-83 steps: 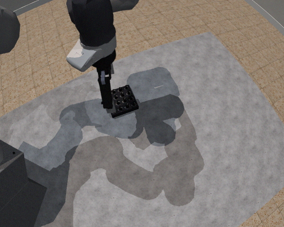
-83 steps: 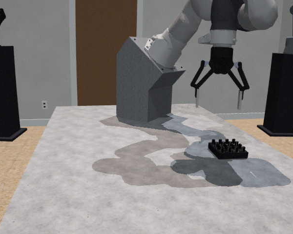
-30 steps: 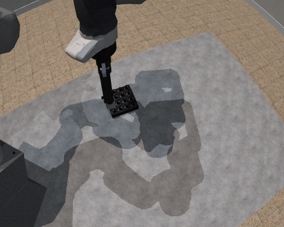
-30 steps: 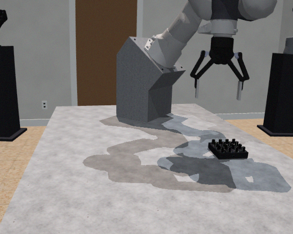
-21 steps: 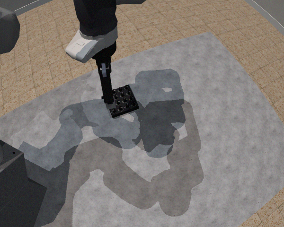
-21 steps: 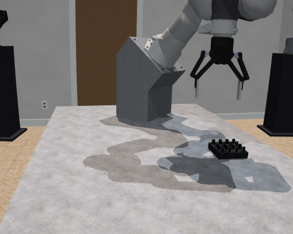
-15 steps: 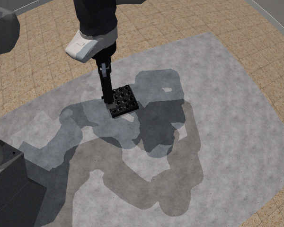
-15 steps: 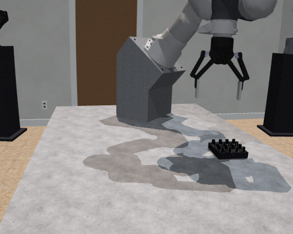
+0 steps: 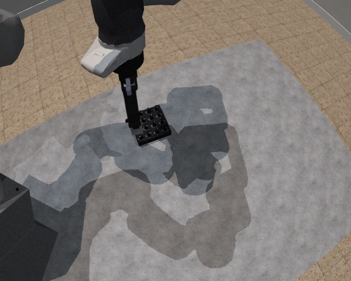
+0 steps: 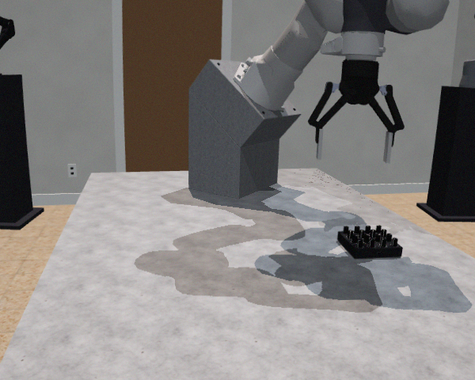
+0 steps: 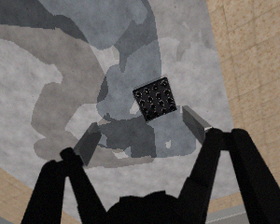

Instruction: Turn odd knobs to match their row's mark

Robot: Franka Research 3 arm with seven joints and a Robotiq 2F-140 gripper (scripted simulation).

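Note:
The black knob box (image 10: 367, 243) stands flat on the grey table near its right edge, with several small black knobs on top. It also shows in the top view (image 9: 152, 124) and, small and turned at an angle, in the wrist view (image 11: 155, 98). The knob lines, marks and the socket side are too small to tell. My gripper (image 10: 353, 151) hangs high above the box, fingers wide open and empty. In the wrist view the gripper (image 11: 145, 133) frames the box from far above.
The grey robot base (image 10: 233, 131) stands at the table's far end. Black pedestals (image 10: 458, 151) stand on the floor to the right and to the left (image 10: 4, 151). The table's right edge runs close to the box.

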